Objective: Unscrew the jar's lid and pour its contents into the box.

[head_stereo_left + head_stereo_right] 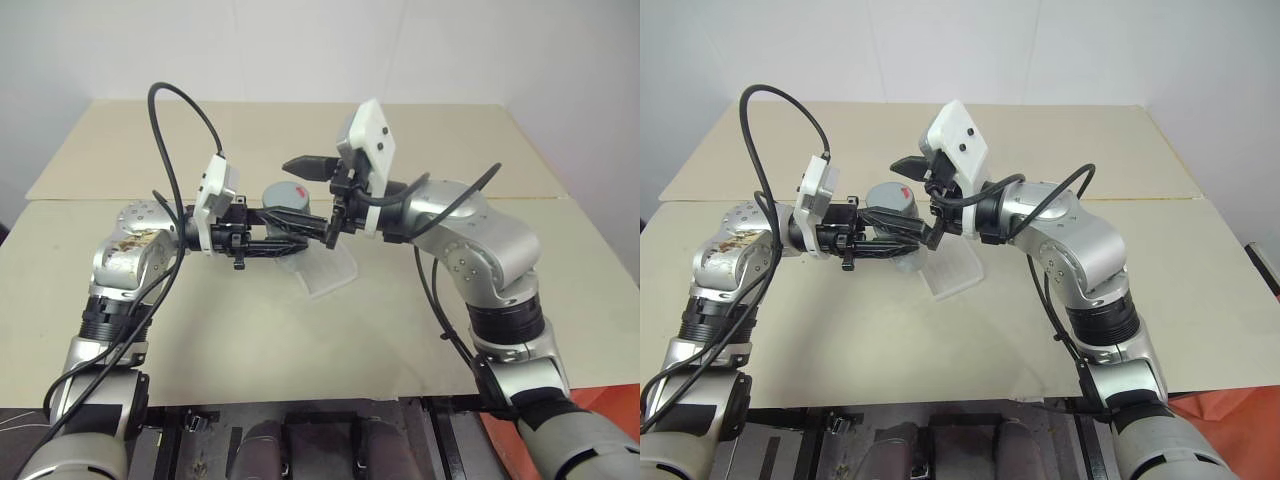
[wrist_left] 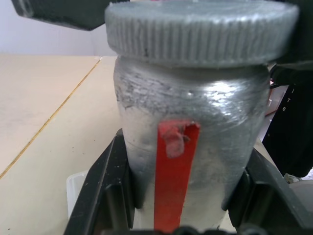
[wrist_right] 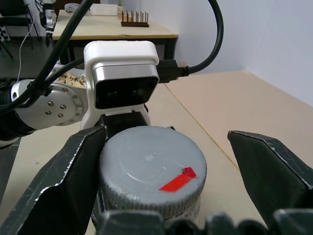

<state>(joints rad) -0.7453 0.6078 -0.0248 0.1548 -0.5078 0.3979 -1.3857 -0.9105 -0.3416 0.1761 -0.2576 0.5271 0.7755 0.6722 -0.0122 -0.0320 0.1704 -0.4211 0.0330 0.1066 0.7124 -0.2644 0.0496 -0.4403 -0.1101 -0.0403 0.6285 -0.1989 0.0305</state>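
Left eye view: we saw a beige table point(image 1: 300, 330) with a seam across it, and a white wall behind. Black cables looped over both arms. The clear box point(image 1: 325, 270) lay on the table beneath the two hands, partly hidden by them. The left gripper point(image 1: 300, 240) pointed toward the right side and was clamped around the jar point(image 1: 285, 205), held above the table. The right gripper point(image 1: 318, 200) faced it from the other side, its two fingers spread wide, one above and one below the lid point(image 1: 290, 193).

Left wrist view: we saw the jar upright and close, silvery, with a red strip point(image 2: 175, 171) down its side. The ribbed grey lid sat fully on top. The left gripper's black fingers point(image 2: 105, 191) pressed against both sides of the jar. A corner of the box showed below.

Right wrist view: we looked onto the lid's flat top, marked with a red patch point(image 3: 177, 181). The right gripper's fingers point(image 3: 73, 176) stood wide apart on either side of the lid; we could not tell whether one touched it. The left wrist's white camera point(image 3: 124, 76) stood just behind the jar.
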